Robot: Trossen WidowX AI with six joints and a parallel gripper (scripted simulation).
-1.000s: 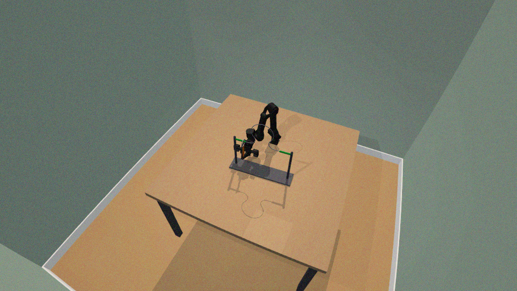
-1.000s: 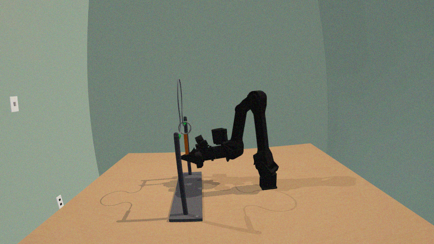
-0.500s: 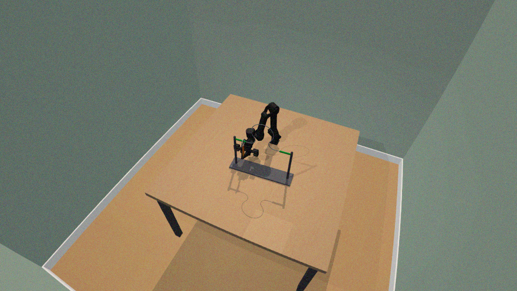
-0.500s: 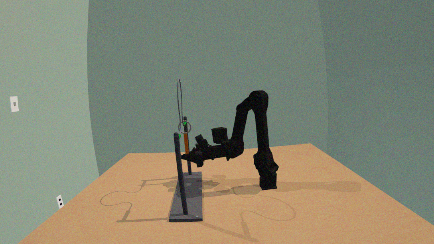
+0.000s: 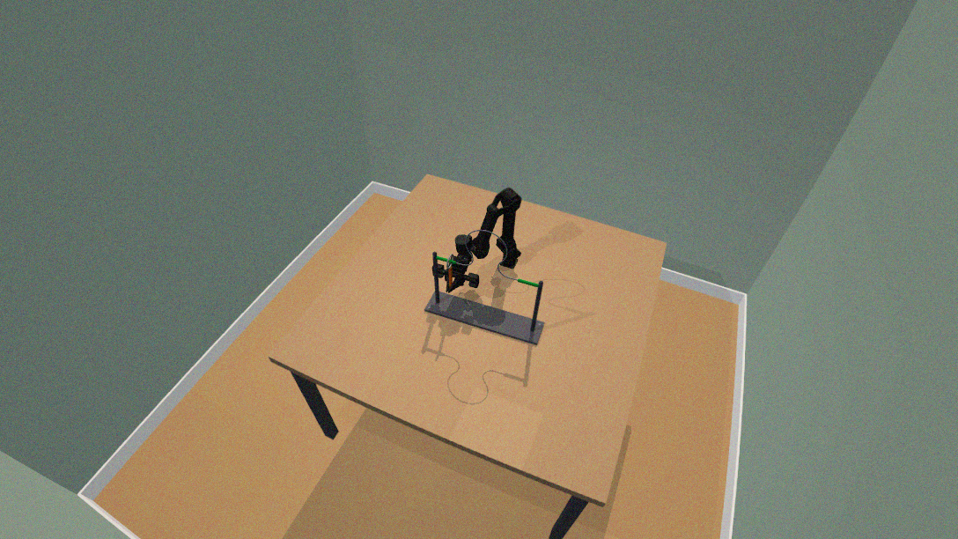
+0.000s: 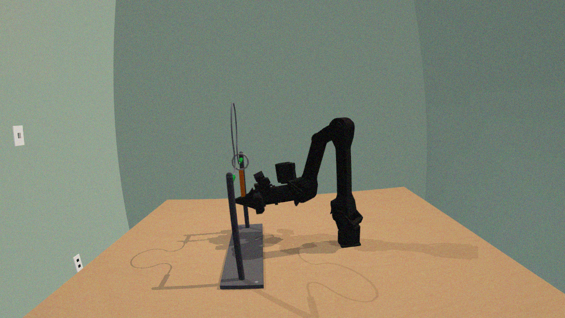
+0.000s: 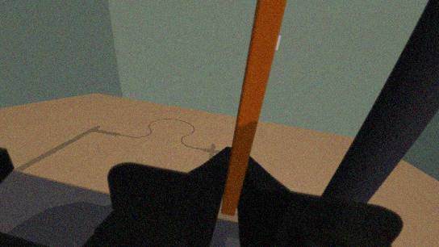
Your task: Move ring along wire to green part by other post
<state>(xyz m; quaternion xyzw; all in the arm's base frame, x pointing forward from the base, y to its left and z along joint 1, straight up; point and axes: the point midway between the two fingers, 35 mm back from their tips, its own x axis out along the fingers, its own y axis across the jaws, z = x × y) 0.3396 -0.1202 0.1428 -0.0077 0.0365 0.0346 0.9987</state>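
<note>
The orange handle [image 5: 450,276] [image 6: 242,182] [image 7: 258,81] hangs upright below the grey ring [image 6: 247,162]. The ring encircles the wire at the green part [image 5: 443,259] [image 6: 241,160] by the left post [image 5: 437,291] [image 6: 246,215] [image 7: 379,105] of the top view. My gripper [image 5: 449,289] [image 6: 239,200] [image 7: 233,152] is shut on the handle near its lower end. The other green part [image 5: 527,282] [image 6: 233,178] meets the other post [image 5: 537,308] [image 6: 234,229]. The grey wire [image 5: 485,232] [image 6: 231,118] arches high between them. Exact contact of ring and wire is too small to tell.
The dark base plate [image 5: 492,318] [image 6: 251,268] lies below the wire on the wooden table [image 5: 375,335] [image 6: 414,237]. In the wrist view, the nearer post leans close beside my right finger. The arm's base stands behind the plate.
</note>
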